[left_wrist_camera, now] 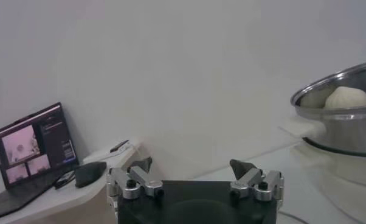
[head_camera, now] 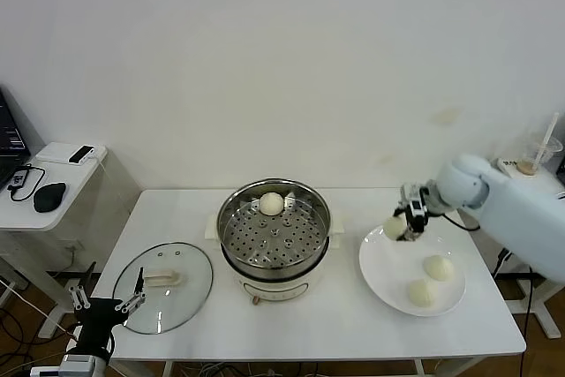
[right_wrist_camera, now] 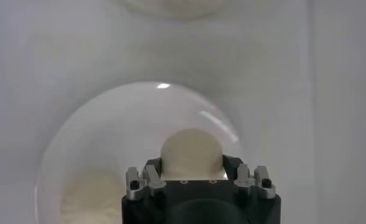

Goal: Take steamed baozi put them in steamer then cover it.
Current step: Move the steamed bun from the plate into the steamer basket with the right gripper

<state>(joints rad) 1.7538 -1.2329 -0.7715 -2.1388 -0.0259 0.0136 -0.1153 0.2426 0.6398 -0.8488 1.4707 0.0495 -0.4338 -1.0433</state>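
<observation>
So the right hand (head_camera: 399, 228) has a steamed baozi (head_camera: 394, 229) pinched between its fingers, held above the far-left edge of the white plate (head_camera: 381, 275) on the table (head_camera: 353, 324). The head view shows two more buns (head_camera: 439, 267) lying on that plate and one bun in the steamer (head_camera: 271, 204) at the back of the steamer (head_camera: 274, 229). The right wrist view shows the grip best: fingers snug on both sides of the bun (right_wrist_camera: 191, 152). The left hand (head_camera: 110, 299) sits high by the glass lid (head_camera: 164, 285), fingers spread wide, holding nothing; its wrist view also catches a laptop (left_wrist_camera: 31, 146) on a side desk.
</observation>
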